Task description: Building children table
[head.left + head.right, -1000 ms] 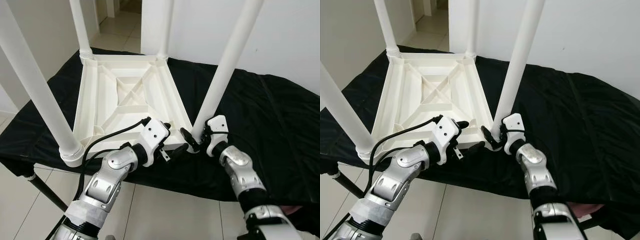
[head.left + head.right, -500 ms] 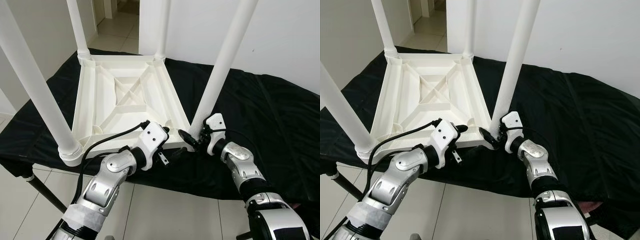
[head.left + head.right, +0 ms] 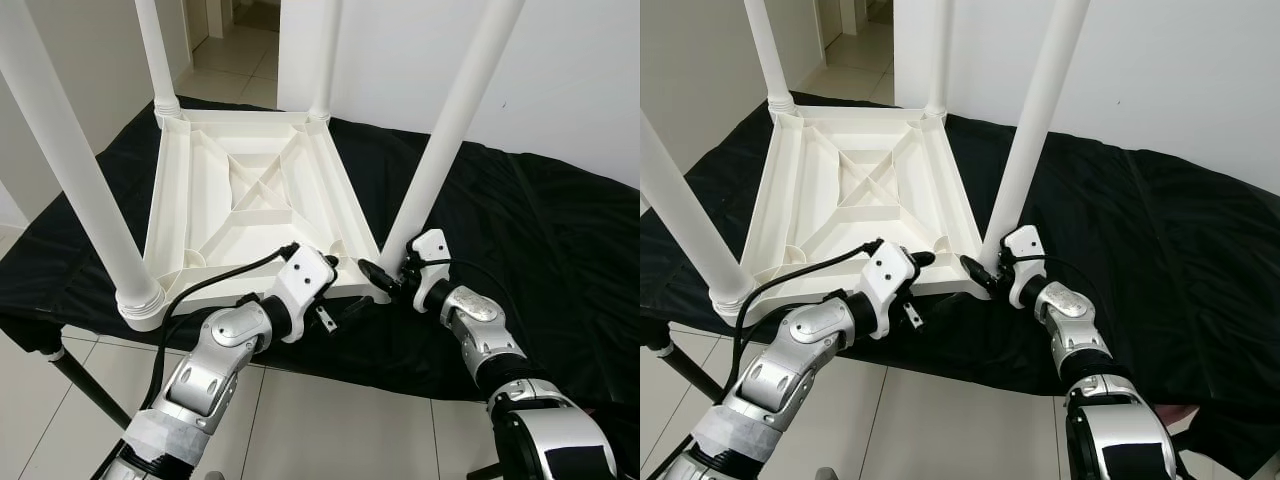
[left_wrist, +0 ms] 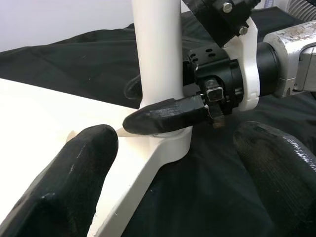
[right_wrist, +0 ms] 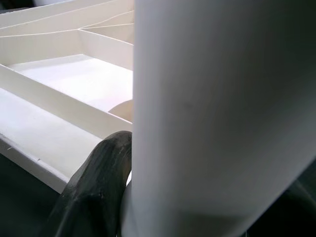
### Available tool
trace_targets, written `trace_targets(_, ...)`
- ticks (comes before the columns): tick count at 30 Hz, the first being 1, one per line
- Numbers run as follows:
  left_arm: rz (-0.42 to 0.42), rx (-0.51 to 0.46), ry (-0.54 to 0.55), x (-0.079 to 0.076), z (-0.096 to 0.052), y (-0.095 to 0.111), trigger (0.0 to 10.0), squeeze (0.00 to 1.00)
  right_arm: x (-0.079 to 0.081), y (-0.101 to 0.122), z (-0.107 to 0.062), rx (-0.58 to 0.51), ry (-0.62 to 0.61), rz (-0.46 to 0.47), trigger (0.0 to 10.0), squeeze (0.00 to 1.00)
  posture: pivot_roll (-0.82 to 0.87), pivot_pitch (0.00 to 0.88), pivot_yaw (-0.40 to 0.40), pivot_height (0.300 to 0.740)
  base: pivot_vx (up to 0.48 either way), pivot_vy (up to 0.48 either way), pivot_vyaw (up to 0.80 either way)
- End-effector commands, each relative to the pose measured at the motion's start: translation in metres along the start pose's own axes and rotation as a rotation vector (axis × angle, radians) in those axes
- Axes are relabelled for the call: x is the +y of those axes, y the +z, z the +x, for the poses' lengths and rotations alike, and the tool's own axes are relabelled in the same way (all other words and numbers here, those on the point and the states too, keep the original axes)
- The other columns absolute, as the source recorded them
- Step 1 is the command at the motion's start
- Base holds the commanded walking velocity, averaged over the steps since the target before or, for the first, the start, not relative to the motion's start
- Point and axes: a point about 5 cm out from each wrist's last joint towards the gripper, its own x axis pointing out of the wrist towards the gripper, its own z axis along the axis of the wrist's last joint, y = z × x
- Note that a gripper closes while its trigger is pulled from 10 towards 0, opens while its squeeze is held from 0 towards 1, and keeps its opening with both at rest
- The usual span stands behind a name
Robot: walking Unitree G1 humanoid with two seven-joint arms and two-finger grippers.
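White plastic was what I had in front of me: the children's table (image 3: 255, 200) lay upside down on a black cloth (image 3: 540, 240) spread over a work surface, its ribbed underside facing up and a round white leg standing at each corner. I had the right gripper (image 3: 385, 281) at the base of the near right leg (image 3: 440, 150), just above the socket where that leg met the tabletop corner. From the left wrist view I saw one of its black fingers (image 4: 165, 114) lying across the front of the leg, and from the right wrist view the leg sat between the two fingers with one finger (image 5: 94, 190) pressed against its side, so I read the fingers as closed around the leg. The left gripper (image 3: 345, 290) sat at the same corner, just short of the right one; its fingers were spread wide, one finger (image 4: 69, 182) over the white edge of the tabletop and the other (image 4: 281, 173) over the black cloth, with the corner socket lying between them and ahead of their tips. I could not tell whether the finger over the tabletop edge actually touched it. Beyond the fingers stood the three other legs, upright in their corners.
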Motion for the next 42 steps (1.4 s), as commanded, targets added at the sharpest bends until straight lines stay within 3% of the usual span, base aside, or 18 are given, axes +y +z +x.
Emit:
trace_targets(1,-0.011,-0.002,-0.012,-0.005,0.0,-0.001,10.0,0.0,0.004,-0.012,-0.001,0.046,-0.063,0.053,10.0,0.0,-0.01,0.0,-0.086,0.74,0.0,0.0,0.0)
trace_targets(11,-0.014,0.007,0.004,-0.004,-0.002,-0.003,10.0,0.0,0.011,-0.01,0.003,0.015,-0.238,0.063,10.0,0.0,-0.01,0.0,-0.089,0.74,0.0,0.0,0.0)
trace_targets(20,-0.023,0.015,0.014,-0.002,-0.007,-0.005,10.0,0.0,0.037,-0.01,0.002,-0.007,-0.494,0.113,10.0,0.0,-0.01,0.0,-0.092,0.74,0.0,0.0,0.0)
trace_targets(23,-0.027,0.016,0.01,-0.004,-0.006,-0.006,10.0,0.0,0.044,-0.009,-0.004,-0.003,-0.681,0.13,10.0,0.0,-0.01,0.0,-0.096,0.74,0.0,0.0,0.0)
trace_targets(26,-0.027,0.017,0.008,-0.004,-0.006,-0.006,10.0,0.0,0.051,-0.004,-0.007,-0.014,-0.746,0.14,10.0,0.0,-0.01,0.0,-0.094,0.74,0.0,0.0,0.0)
trace_targets(34,-0.022,0.017,-0.002,-0.003,-0.005,-0.005,10.0,0.0,0.054,-0.003,-0.01,-0.012,-0.712,0.167,10.0,0.0,-0.01,0.0,-0.086,0.74,0.0,0.0,0.0)
trace_targets(35,-0.021,0.016,-0.002,-0.003,-0.005,-0.005,10.0,0.0,0.055,-0.003,-0.01,-0.02,-0.697,0.163,10.0,1.0,-0.01,0.0,-0.085,0.74,0.0,0.0,0.0)
trace_targets(42,-0.022,0.012,-0.002,-0.004,-0.005,-0.004,10.0,0.0,0.055,0.006,-0.01,-0.079,-0.596,0.19,10.0,1.0,-0.01,0.0,-0.089,0.74,0.0,0.0,0.0)
